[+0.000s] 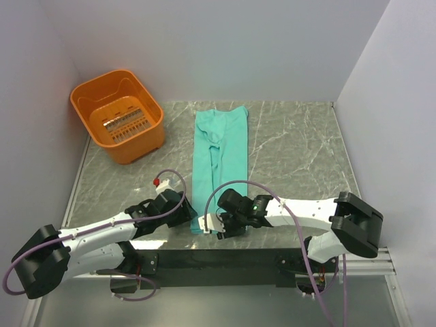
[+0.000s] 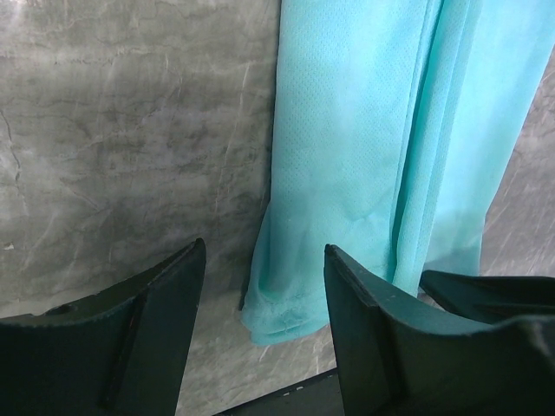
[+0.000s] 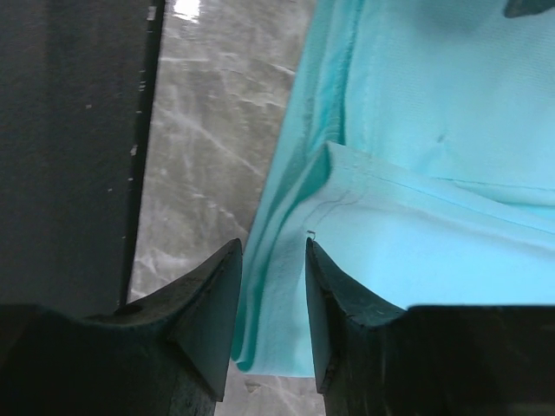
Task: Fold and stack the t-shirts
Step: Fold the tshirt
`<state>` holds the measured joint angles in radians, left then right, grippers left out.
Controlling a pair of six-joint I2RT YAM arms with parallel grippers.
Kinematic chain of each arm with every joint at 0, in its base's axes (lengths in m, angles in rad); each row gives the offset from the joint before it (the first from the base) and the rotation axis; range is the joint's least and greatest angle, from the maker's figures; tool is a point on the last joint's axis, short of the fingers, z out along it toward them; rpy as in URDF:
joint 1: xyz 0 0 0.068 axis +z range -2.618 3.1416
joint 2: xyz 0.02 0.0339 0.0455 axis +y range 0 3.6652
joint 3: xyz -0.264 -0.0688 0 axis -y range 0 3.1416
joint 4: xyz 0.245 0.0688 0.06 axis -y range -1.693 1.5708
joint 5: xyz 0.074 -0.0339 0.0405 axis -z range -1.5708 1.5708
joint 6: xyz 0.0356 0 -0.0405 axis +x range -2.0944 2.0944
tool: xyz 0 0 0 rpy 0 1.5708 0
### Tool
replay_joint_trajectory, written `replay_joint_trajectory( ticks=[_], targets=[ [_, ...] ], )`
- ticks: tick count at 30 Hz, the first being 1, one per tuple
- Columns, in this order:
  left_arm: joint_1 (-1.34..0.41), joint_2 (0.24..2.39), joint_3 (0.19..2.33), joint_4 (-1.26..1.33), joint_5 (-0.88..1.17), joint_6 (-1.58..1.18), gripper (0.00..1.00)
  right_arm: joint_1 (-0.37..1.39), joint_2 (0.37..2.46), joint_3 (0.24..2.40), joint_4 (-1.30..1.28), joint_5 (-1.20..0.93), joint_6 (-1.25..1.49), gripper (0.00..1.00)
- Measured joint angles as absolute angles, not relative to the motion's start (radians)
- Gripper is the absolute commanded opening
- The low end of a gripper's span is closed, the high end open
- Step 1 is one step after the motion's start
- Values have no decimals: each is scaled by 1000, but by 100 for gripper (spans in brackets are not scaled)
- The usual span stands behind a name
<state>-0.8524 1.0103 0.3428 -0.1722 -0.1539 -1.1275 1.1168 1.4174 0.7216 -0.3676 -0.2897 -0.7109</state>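
One teal-green t-shirt [image 1: 221, 153] lies folded lengthwise as a long narrow strip down the middle of the table, its near end at the front edge. My left gripper [image 1: 189, 218] is open at the strip's near left corner; in the left wrist view [image 2: 264, 260] that corner of the t-shirt [image 2: 347, 156] lies between the fingers, untouched. My right gripper [image 1: 216, 226] is at the near end from the right. In the right wrist view [image 3: 270, 260] its jaws stand narrowly apart over the folded edge of the t-shirt [image 3: 416, 130].
An orange plastic basket [image 1: 119, 116] stands at the back left. The dark front rail of the table [image 3: 69, 147] runs just beside both grippers. White walls close in the left, back and right sides. The right gripper's finger [image 2: 486, 290] shows in the left wrist view.
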Motion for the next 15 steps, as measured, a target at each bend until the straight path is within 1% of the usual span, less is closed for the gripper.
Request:
replay_joint_trajectory(
  ticks=[15],
  targets=[
    [-852, 997, 331, -164, -153, -1127, 64, 1117, 1423, 721, -366, -242, -704, 42]
  ],
)
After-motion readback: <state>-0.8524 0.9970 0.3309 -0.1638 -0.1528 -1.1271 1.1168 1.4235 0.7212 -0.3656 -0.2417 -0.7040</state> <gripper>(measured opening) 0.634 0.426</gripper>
